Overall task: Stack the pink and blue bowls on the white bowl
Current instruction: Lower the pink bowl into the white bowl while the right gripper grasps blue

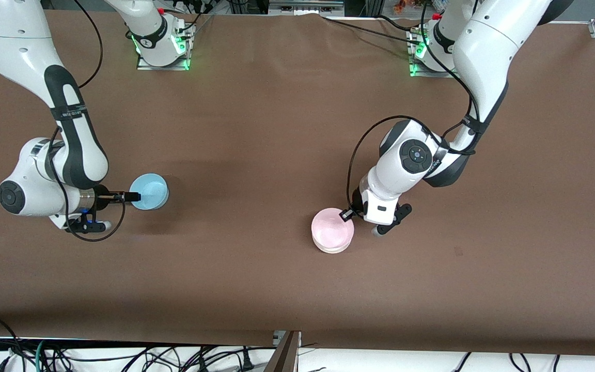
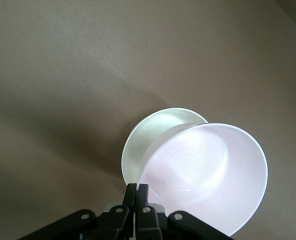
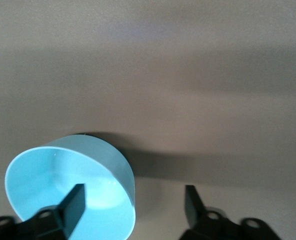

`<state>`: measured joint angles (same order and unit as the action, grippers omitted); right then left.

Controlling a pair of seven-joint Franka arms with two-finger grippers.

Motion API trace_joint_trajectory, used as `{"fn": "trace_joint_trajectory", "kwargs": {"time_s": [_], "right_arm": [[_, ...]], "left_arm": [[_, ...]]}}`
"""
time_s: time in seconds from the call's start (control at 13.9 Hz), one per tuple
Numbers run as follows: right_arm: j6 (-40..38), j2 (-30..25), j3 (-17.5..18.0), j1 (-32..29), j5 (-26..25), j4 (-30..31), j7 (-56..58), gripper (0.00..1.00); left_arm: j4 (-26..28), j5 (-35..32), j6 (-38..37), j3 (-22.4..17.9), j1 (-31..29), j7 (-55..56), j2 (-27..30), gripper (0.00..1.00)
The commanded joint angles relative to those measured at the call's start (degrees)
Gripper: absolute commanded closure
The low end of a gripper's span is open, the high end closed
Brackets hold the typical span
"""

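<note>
Left gripper [image 1: 348, 214] pinches the pink bowl [image 1: 332, 229] rim at its 2 o'clock (white bowl [image 2: 153, 137] beneath); right gripper [image 1: 133, 196], fingers apart, straddles the blue bowl [image 1: 149, 190] rim at 9 o'clock.

Smooth plastic bowls, pink [image 1: 332, 230] and blue [image 1: 149, 191], on matt brown tabletop [image 1: 256, 129].

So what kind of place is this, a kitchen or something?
More likely a robotics lab: two white robot arms bolted to a brown covered table, loose cables along its edge, and plain plastic practice bowls, a light blue bowl and a pale pink bowl.
</note>
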<state>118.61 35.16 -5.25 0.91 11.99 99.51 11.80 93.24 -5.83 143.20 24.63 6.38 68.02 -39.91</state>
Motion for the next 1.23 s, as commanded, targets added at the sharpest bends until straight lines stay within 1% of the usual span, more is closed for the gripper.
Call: {"fn": "trace_joint_trajectory", "kwargs": {"time_s": [0.0,0.07,0.29,0.51,0.65,0.72,0.94,1.15], "right_arm": [[2.0,-2.4,0.4,-0.4,1.2,3.6,1.4,0.47],[2.0,-2.4,0.4,-0.4,1.3,3.6,1.4,0.5],[2.0,-2.3,0.4,-0.4,1.3,3.6,1.3,0.63],[1.9,-2.3,0.4,-0.2,1.3,3.5,1.2,0.79],[1.6,-2.3,0.7,-0.1,1.3,3.3,1.1,0.96],[1.4,-2.3,1.0,-0.2,1.3,3.2,1.0,1.0],[1.2,-2.5,1.2,-0.2,1.4,2.6,0.9,1.0],[0.5,-2.9,1.6,-0.1,2.8,0.8,0.9,1.0]], "left_arm": [[-0.6,-1.0,1.0,-0.4,0.5,1.2,-0.6,1.0],[-0.6,-1.0,1.0,-0.5,0.5,1.2,-0.7,1.0],[-0.5,-1.0,2.0,-0.8,0.5,1.2,-1.2,1.0],[-0.3,-1.1,3.7,-0.9,0.5,1.2,-1.8,1.0],[-0.3,-2.2,3.9,-0.9,0.6,1.2,-2.4,1.0],[-0.3,-2.5,3.9,-0.9,0.6,1.3,-2.4,1.0],[-0.4,-2.6,4.2,-0.9,1.0,1.3,-3.0,1.0],[-0.3,-2.6,5.5,-1.0,1.1,1.4,-3.9,1.0]]}}
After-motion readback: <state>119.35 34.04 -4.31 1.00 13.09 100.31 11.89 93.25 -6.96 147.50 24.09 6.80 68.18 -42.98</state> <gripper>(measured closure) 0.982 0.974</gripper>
